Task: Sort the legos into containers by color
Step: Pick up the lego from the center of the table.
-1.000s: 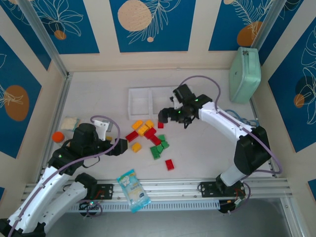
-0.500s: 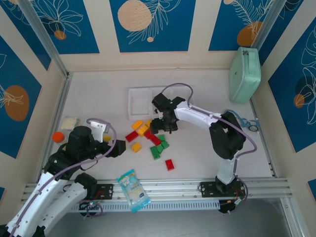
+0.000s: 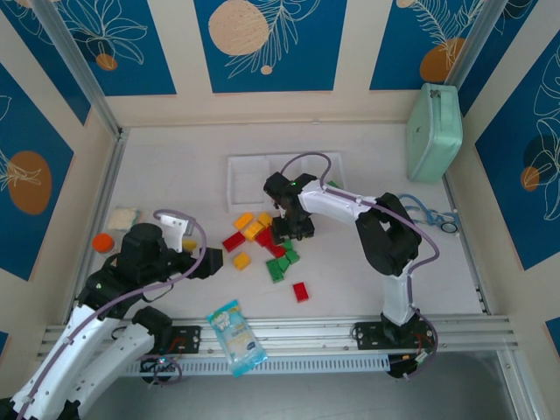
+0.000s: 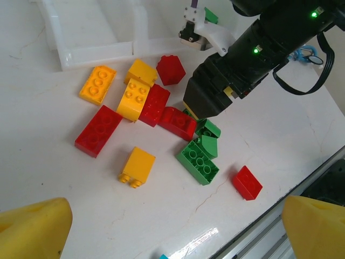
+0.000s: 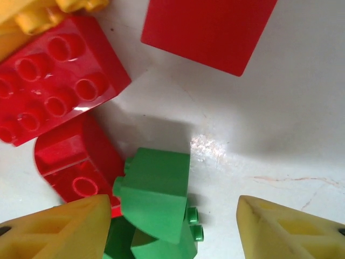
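At lower left of the overhead view, left gripper parked just short of the legos, fingers spread wide, gripping nothing. At frame centre, right gripper lowered over the last second and now down on the pile, fingers narrowing around a green brick but not yet clamped, a gap showing on one side. Signals a green pick under way. Farther up, the containers waiting, most legos loose just below them
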Controlling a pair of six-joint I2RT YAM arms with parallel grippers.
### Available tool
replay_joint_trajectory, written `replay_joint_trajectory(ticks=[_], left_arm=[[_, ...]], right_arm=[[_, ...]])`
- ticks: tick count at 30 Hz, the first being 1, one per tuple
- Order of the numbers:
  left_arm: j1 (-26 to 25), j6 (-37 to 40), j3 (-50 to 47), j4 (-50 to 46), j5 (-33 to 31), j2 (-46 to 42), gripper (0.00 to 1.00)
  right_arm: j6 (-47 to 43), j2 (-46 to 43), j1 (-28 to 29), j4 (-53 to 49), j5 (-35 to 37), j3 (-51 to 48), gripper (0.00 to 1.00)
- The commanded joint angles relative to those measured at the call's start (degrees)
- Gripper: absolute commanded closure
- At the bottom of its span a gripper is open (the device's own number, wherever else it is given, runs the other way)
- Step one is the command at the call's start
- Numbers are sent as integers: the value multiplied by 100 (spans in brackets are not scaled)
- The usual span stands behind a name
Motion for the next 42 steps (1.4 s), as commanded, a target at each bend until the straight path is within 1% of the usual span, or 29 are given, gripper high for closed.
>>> replay_joint_trajectory(ticks=[1, 5, 10, 14, 21, 26, 32, 36, 42], left_arm=[[-60, 75, 45, 11, -22, 0, 1], [-61, 75, 44, 15, -40, 0, 1], [-62, 75, 39, 18, -58, 8, 1], [-58, 77, 39, 17, -58, 4, 1], [-71, 71, 30, 33, -66, 25, 0], [-59, 67, 35, 15, -75, 9, 1], [-64, 45, 30, 14, -103, -9, 1], [-67, 49, 30, 23, -102, 0, 1], [-65, 57, 30, 19, -105, 11, 1]], right_arm=[[-94, 136, 8, -46, -79, 42, 40], [-132, 141, -22, 69, -104, -19, 42], [-127, 71, -251, 169, -69, -255, 47], [-105, -105, -382, 208, -25, -455, 47], [-85, -214, -293, 322, -42, -578, 47], [-95, -106, -282, 444, -86, -620, 50], [-181, -225, -274, 400, -9, -647, 59], [-303, -425, -264, 333, 44, -645, 66], [-441, -669, -294, 144, 157, -471, 71]])
